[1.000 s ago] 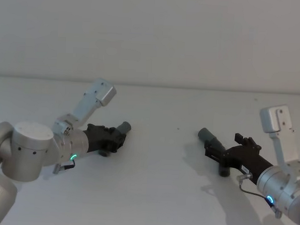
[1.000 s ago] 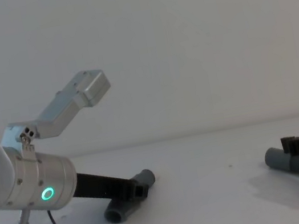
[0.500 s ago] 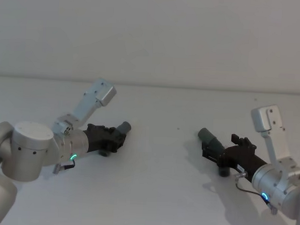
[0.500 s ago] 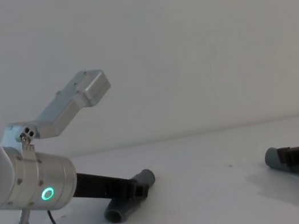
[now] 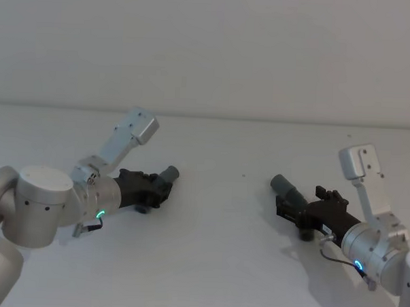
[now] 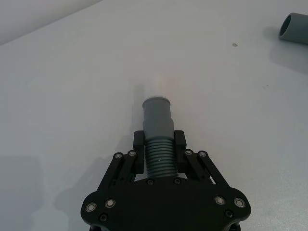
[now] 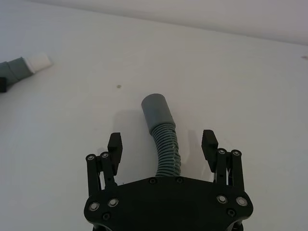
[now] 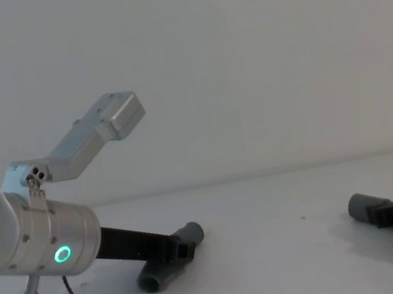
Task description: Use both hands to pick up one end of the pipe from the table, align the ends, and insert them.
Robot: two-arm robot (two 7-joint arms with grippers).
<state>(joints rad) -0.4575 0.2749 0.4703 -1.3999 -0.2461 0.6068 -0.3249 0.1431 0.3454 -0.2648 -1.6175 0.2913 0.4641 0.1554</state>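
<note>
**One gripped, one only straddled**

The left hose piece (image 6: 159, 159) is at the left side of the table (image 5: 214, 256). Your left gripper (image 6: 159, 140) pinches its ribbed part just behind the cuff (image 6: 157, 113). The right hose piece (image 7: 156, 110) sits well apart on the right. Your right gripper (image 7: 162, 141) straddles it, fingers (image 7: 114, 144) spread and not touching.

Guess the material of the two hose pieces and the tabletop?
Left hose piece, clamped in the left end effector: likely flexible plastic or rubber; dark grey, matte, ribbed, with a smooth cuff. Right hose piece, lying inside the open right end effector: looks the same. Tabletop: matte white, with a few small dark specks; laminate or painted board, can't tell.
</note>
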